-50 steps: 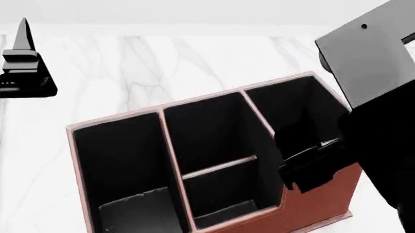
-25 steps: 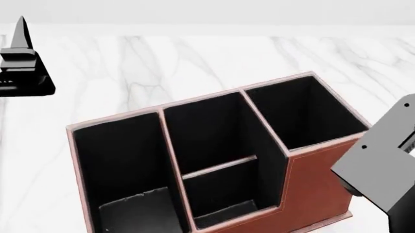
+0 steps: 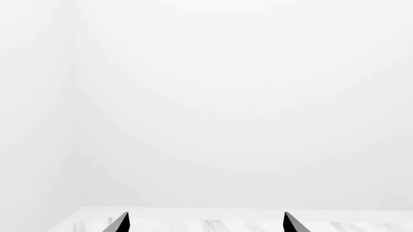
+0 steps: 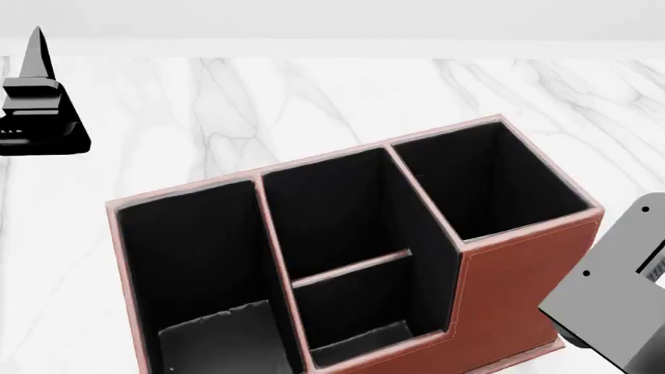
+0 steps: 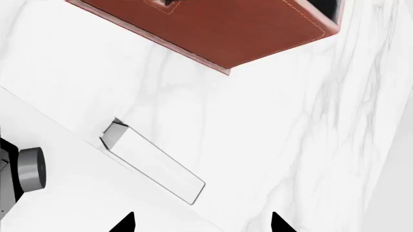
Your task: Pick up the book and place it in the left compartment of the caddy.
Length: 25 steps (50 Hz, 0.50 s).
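Observation:
The caddy (image 4: 509, 280) is reddish-brown with pale rims and stands on the marble table in the head view. Its left compartment (image 4: 192, 257) is wide and black-lined, with a low black step (image 4: 218, 339) on its floor. The book is in view only in the right wrist frame. My left gripper (image 4: 36, 58) hovers far left of the caddy; in its wrist view (image 3: 205, 223) the jaws stand wide apart and empty. My right gripper (image 5: 202, 224) is open and empty over bare marble, apart from the book and the caddy's outer wall (image 5: 213, 29).
The middle section (image 4: 343, 234) has a crossbar; the taller end section (image 4: 483, 183) is at the right. A grey link of my right arm (image 4: 618, 300) sits beside the caddy's right end. The flat white book (image 5: 152, 162) and a grey cylinder (image 5: 29, 166) show in the right wrist view.
My right arm has pulled back from over the caddy's tall right end, down to the lower right of the head view. The left gripper and the caddy have not moved.

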{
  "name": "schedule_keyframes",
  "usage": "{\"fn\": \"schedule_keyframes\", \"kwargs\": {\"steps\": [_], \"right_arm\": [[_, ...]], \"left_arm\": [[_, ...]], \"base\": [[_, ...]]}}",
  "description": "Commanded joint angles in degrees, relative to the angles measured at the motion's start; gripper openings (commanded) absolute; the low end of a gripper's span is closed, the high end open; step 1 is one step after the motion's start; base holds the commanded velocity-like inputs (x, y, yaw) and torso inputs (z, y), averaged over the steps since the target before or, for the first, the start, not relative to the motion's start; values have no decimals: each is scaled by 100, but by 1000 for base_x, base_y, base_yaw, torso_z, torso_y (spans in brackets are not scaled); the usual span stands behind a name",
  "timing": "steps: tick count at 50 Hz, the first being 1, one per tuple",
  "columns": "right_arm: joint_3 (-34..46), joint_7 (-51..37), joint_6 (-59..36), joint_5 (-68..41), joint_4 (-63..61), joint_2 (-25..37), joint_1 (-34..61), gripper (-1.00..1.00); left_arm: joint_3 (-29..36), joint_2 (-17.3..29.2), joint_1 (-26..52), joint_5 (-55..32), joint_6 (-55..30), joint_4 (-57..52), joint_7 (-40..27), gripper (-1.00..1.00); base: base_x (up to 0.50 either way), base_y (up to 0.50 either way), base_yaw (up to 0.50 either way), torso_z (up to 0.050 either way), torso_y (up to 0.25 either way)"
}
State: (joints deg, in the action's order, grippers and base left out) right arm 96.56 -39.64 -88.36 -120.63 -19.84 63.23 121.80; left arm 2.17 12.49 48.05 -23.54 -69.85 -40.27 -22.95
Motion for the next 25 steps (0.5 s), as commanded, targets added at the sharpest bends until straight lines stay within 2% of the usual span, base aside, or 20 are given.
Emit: {"fn": "schedule_keyframes", "kwargs": {"steps": [1,25], "right_arm": [[-150,801,-36,1538,-209,-353,-285,100],[41,1296,528,1967,-296,-562,-665,100]], "left_arm": [[-103,-108,-39,87,46,44,101,100],[-86,-65,-81,20,98,76,46,100]], "base": [[0,0,0,0,0],[0,0,0,0,0]]}}
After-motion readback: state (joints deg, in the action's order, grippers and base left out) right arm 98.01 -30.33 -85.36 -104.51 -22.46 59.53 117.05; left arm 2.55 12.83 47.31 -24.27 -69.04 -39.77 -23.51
